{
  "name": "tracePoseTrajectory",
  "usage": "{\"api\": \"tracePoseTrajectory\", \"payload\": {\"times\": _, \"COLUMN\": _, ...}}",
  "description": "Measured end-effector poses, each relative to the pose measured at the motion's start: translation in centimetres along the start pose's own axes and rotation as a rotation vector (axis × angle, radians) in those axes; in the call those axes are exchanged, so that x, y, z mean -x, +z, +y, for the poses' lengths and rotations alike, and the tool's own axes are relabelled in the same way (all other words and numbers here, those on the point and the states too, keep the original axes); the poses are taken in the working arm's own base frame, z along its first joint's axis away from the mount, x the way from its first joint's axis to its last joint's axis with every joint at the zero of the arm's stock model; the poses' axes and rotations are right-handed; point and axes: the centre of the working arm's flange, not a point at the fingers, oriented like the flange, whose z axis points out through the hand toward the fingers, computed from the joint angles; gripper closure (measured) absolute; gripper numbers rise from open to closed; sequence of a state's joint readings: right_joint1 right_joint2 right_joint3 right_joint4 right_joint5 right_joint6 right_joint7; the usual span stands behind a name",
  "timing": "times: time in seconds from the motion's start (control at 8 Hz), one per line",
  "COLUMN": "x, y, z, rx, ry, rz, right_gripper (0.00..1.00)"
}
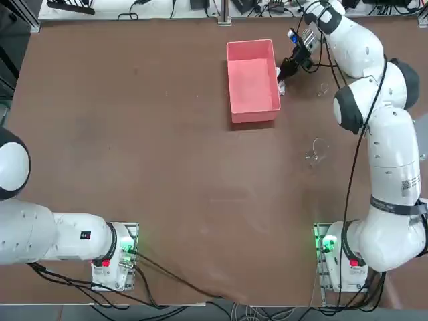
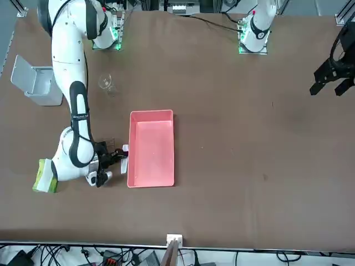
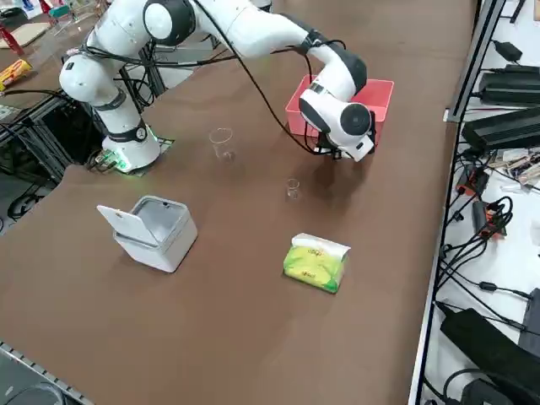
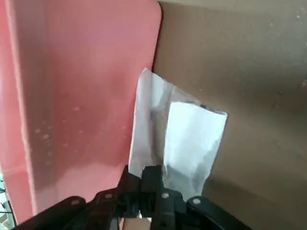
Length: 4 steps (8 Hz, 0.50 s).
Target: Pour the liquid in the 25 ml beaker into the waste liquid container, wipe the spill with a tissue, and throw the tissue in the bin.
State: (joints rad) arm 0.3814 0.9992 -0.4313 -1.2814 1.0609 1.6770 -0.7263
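Pinching the tissue (image 4: pixel 184 139) beside the waste liquid container (image 1: pixel 252 80), the right gripper (image 4: pixel 152 179) hides the sheet's lower edge.

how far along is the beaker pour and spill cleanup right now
Pouring looks done: the 25 ml beaker stands upright on the table, apart from the waste liquid container, which shows droplets inside. In hand: the right pincer is shut on the tissue, low at the table beside the container's wall, apparently wiping. Left: dropping the tissue in the bin, whose lid stands open.
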Motion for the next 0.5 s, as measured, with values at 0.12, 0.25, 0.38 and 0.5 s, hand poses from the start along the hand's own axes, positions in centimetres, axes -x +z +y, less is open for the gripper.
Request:
{"api": "tracePoseTrajectory", "payload": {"times": 0.12, "x": -0.1, "y": -0.1, "z": -0.1, "rx": -0.004, "ry": 0.0, "rz": 0.006, "right_gripper": 0.98}}
{"api": "tracePoseTrajectory", "payload": {"times": 0.25, "x": -0.2, "y": -0.4, "z": -0.3, "rx": -0.006, "ry": -0.002, "rz": 0.013, "right_gripper": 0.98}}
{"api": "tracePoseTrajectory", "payload": {"times": 0.38, "x": -0.2, "y": -1.0, "z": -0.7, "rx": -0.005, "ry": -0.006, "rz": 0.022, "right_gripper": 0.98}}
{"api": "tracePoseTrajectory", "payload": {"times": 0.5, "x": -0.3, "y": -2.2, "z": -1.0, "rx": 0.001, "ry": -0.008, "rz": 0.037, "right_gripper": 0.98}}
